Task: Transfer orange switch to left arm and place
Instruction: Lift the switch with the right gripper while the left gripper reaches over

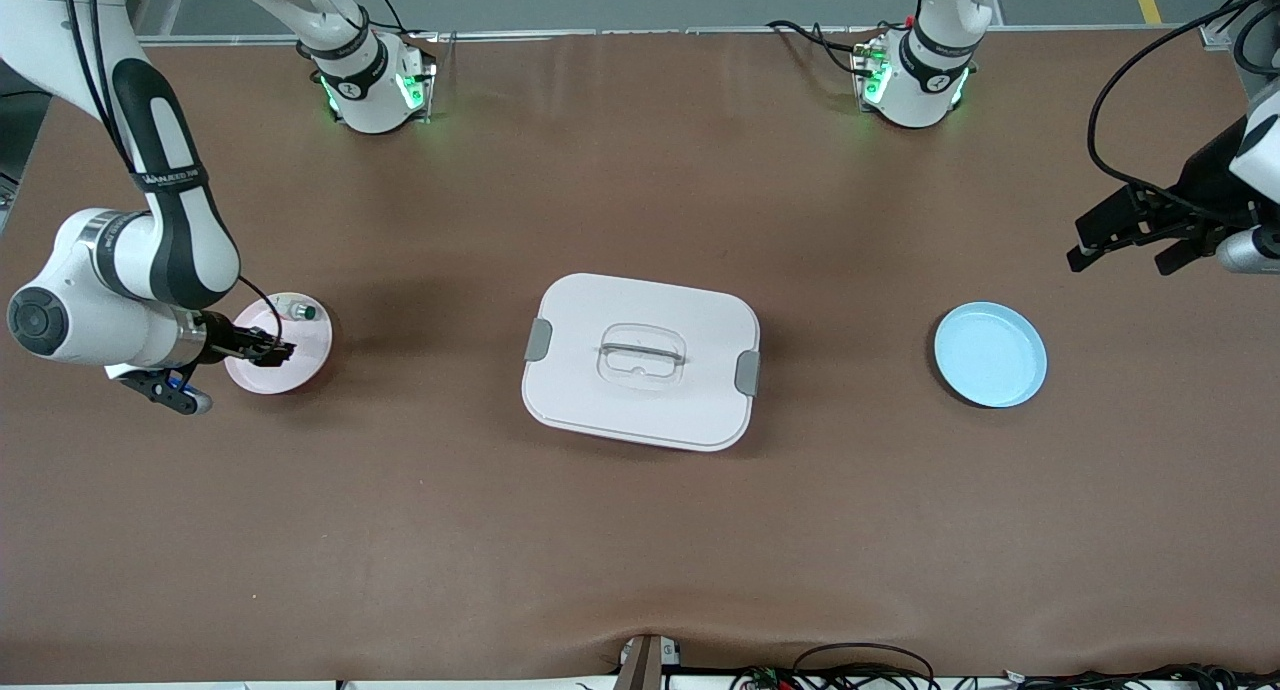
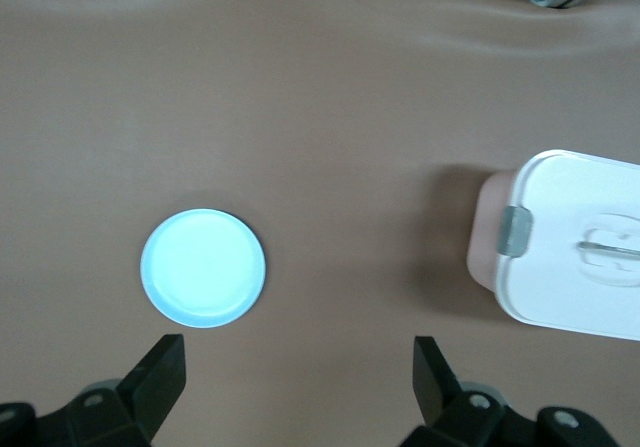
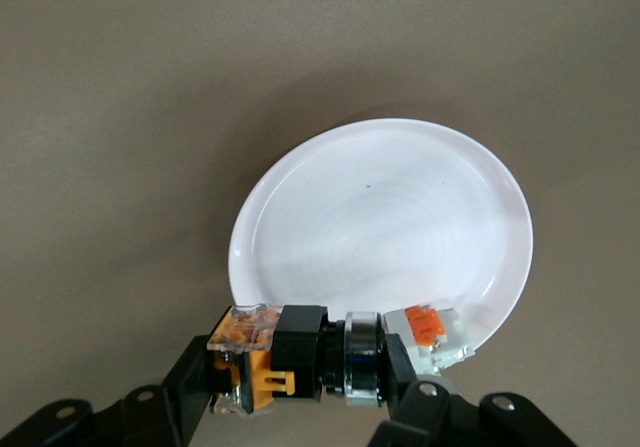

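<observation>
Nearest the front camera lies the box (image 1: 641,361), a white rounded-rectangular lidded container of smooth plastic with grey side latches and a clear recessed handle, set mid-table on the brown mat (image 1: 640,530).

We find the right gripper (image 1: 272,350) low over the pink plate (image 1: 305,355) at the right arm's end of the table, toward nine o'clock from the box in the front view. Its fingers are clamped on the orange switch (image 3: 300,357). In the right wrist view the switch is a short cylinder with a black body, a silver ring and orange and clear parts at one end; its long axis runs across the jaws, from one finger to the other. A small silver-white piece with a green tip (image 1: 301,312) lies on the same plate at about twelve o'clock (clear of the gripper).

We find the left gripper (image 1: 1130,235) moving through the air at the left arm's end of the table, its fingers spread wide and holding nothing. A round, glossy light-blue plate (image 1: 990,354) sits at three o'clock from the box.
</observation>
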`<state>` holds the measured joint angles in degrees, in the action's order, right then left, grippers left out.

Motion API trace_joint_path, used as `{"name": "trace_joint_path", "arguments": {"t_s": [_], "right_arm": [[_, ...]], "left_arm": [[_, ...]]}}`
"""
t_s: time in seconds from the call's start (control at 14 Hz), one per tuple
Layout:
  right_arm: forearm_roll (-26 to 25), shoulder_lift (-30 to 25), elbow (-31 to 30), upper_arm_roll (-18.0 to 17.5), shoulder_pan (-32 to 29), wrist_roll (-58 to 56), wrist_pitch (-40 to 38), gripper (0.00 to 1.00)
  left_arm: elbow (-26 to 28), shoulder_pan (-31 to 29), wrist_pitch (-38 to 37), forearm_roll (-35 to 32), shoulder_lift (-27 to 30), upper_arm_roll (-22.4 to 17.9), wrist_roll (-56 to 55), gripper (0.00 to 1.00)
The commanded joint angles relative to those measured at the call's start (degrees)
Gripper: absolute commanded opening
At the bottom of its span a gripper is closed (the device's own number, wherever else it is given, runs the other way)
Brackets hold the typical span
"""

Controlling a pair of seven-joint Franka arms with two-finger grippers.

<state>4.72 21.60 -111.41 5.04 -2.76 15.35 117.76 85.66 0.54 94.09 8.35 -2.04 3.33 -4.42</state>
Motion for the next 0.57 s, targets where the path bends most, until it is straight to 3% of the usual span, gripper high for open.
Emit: {"name": "trace_joint_path", "arguments": {"t_s": [0.0, 0.36, 0.5], "right_arm": [[2.6, -0.6, 1.7, 0.1, 2.0, 3.3, -2.7, 0.0], [8.4, -0.9, 5.5, 0.1, 8.8, 13.7, -6.3, 0.0], [13.7, -0.9, 7.3, 0.1, 11.1, 17.5, -7.6, 0.0]], "left_arm": [[-1.7, -0.5, -2.8, 4.6, 0.1, -0.1, 0.3, 1.0], [-1.6, -0.7, -6.5, 14.7, 0.5, -0.4, 0.3, 1.0], [-1.5, -0.8, -7.4, 18.7, 0.4, -0.6, 0.3, 1.0]]}}
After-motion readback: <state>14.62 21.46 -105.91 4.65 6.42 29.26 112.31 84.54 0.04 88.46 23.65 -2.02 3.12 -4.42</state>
